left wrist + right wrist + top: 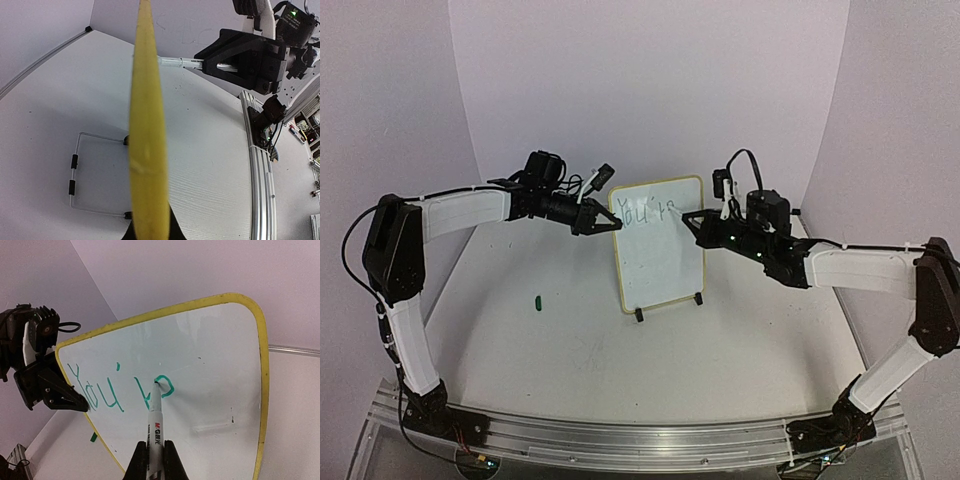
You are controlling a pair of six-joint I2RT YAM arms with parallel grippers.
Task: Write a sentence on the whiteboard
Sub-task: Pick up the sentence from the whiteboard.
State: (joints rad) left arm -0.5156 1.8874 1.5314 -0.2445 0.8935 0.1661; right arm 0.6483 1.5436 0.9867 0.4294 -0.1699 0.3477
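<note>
The whiteboard (660, 265) stands upright on small black feet at mid-table. My left gripper (612, 224) is shut on its left edge; the left wrist view shows that yellow frame (146, 110) edge-on, running up from the fingers (172, 231). My right gripper (155, 450) is shut on a white marker (156, 420). The marker's tip touches the whiteboard (215, 365) at the left side of the last green letter. The sentence (107, 395) reads "You're" in one line near the top. From above, the right gripper (692, 218) sits just right of the writing (648, 212).
A small green marker cap (536, 300) lies on the table left of the board, also seen past the board's edge (93, 437). The board's wire stand (75, 175) rests behind it. White walls enclose the table; a metal rail (620, 440) runs along the near edge.
</note>
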